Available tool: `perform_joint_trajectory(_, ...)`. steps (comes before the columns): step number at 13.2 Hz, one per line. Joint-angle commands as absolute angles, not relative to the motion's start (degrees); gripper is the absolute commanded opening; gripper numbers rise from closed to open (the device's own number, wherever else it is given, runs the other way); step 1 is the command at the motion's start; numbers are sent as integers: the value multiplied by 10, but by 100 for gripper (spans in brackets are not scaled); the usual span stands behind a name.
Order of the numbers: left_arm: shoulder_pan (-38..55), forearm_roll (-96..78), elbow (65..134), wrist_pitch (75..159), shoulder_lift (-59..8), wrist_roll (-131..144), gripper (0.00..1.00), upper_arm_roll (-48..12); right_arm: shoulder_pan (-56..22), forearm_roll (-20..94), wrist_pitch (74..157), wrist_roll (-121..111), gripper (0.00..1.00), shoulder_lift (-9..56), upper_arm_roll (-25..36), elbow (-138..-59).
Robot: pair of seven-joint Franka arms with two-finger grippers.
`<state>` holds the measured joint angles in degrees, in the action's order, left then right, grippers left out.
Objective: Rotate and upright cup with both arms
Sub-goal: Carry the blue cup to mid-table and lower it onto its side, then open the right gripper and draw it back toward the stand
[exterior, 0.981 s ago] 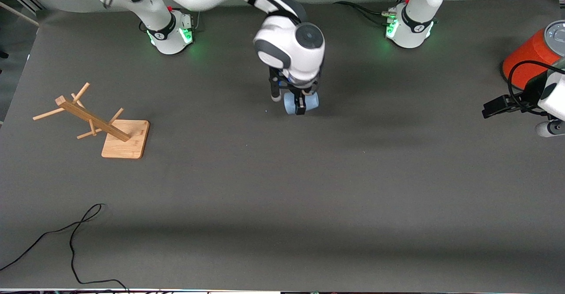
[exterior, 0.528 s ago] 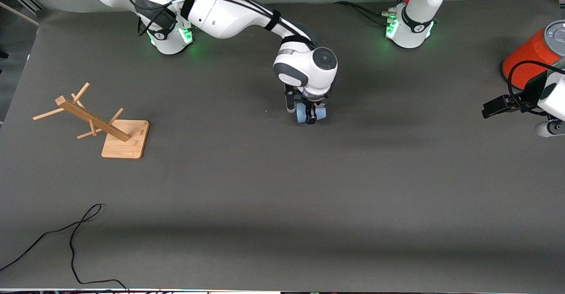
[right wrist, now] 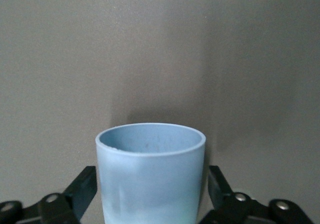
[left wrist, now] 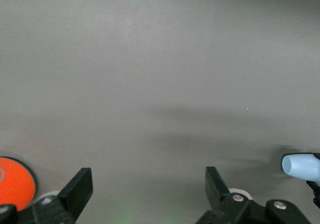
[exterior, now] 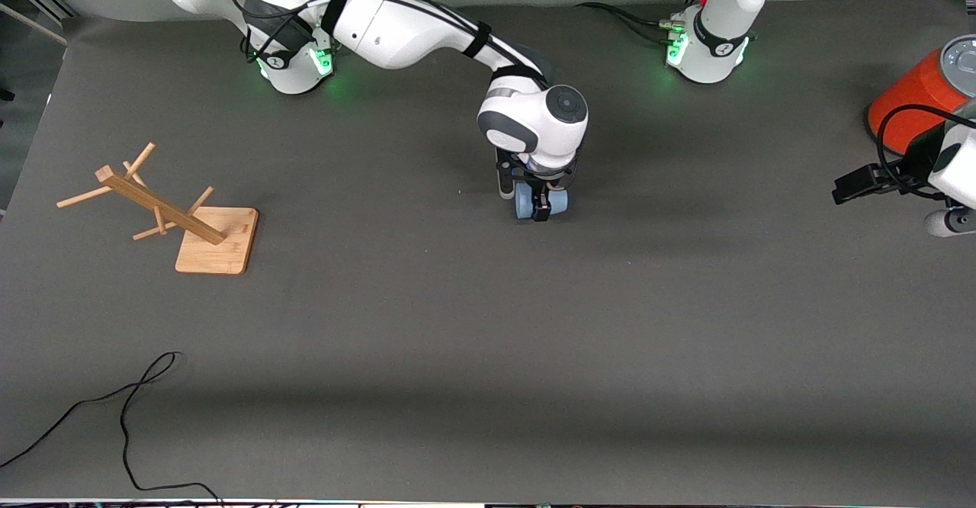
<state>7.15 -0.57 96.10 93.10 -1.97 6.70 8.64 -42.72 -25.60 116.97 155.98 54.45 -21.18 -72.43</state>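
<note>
The pale-blue cup [exterior: 555, 202] appears to lie on its side in the middle of the table, under my right arm's wrist. My right gripper [exterior: 540, 204] straddles it. In the right wrist view the cup [right wrist: 150, 176] sits between the black fingers [right wrist: 84, 186] with a slim gap at each wall, so the gripper is open. The cup's mouth faces toward that camera. My left gripper [left wrist: 148, 186] waits open with nothing in it over the left arm's end of the table, and its view catches the cup [left wrist: 301, 167] at the edge.
An orange-red can [exterior: 911, 100] with a grey lid stands at the left arm's end, beside that arm's hand. A wooden peg rack [exterior: 179, 222] stands toward the right arm's end. A black cable [exterior: 126, 416] lies near the table's front edge.
My right arm has stretched out and come down, carrying the cup toward the front camera and a little toward the left arm's end. Its fingers now stand off the cup. The left arm has not moved.
</note>
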Motion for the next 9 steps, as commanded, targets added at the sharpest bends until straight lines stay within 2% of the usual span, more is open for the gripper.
perform_joint_trajectory(1, 75, -11, 961, 927, -14, 60, 100, 88, -437, -272, 1168, 1598, 100, 549, -207, -705)
perform_joint_trajectory(5, 76, -11, 957, 926, -18, 60, 100, 88, -431, -263, 1144, 1591, 100, 513, -211, -708)
perform_joint_trajectory(7, 76, -11, 957, 926, -18, 60, 100, 88, -431, -254, 1075, 1571, 100, 488, -214, -706)
perform_joint_trajectory(9, 75, -11, 957, 925, -18, 61, 100, 88, -418, -180, 1015, 1477, 100, 430, -210, -706)
